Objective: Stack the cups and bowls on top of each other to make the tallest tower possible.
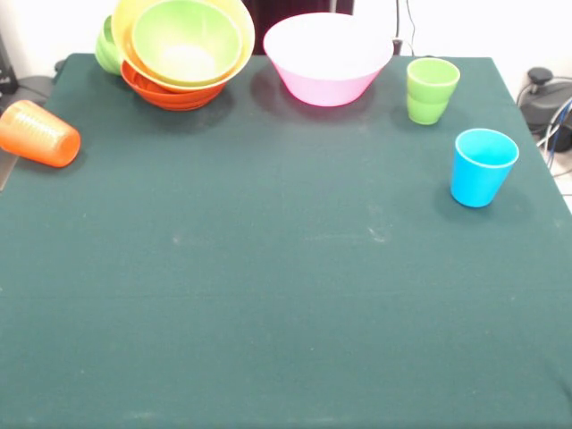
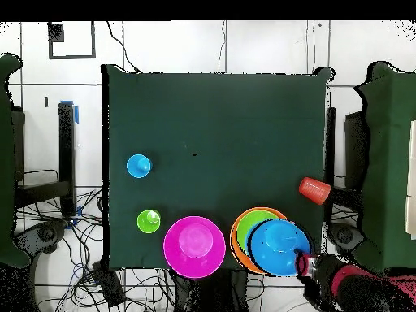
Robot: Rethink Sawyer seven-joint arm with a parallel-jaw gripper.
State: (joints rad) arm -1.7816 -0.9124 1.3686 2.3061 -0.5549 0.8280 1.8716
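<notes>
A: Entry 1, gripper. What does it read?

B: The gripper (image 2: 307, 263) shows only in the overhead view, lower right of the frame, at the end of the red and black arm (image 2: 357, 283). It sits at the lower right rim of the blue bowl (image 2: 280, 246). It is closed, gripping that rim.

A: And the blue bowl itself?

B: It overlaps the lower right part of the pile of bowls (image 2: 244, 236). It is held above the pile. It is seen in the overhead view only.

A: Entry 2, the pile in the front view.

B: Upper left of the frame. The lime green bowl (image 1: 186, 40) is nested in the large yellow bowl (image 1: 234, 55), tilted, over the red-orange bowl (image 1: 170, 96). The small green bowl (image 1: 106, 46) is just behind, at its left.

A: Entry 3, the rest?

B: The pink bowl (image 1: 326, 58) stands alone, top centre, just beside the pile. The 2 upright cups are at the right: the green cup (image 1: 432, 89) in the upper right, and the blue cup (image 1: 483, 167) below it, apart. The orange cup (image 1: 40, 134) lies on its side at the left edge of the table (image 1: 268, 295), well apart from the other 2.
</notes>
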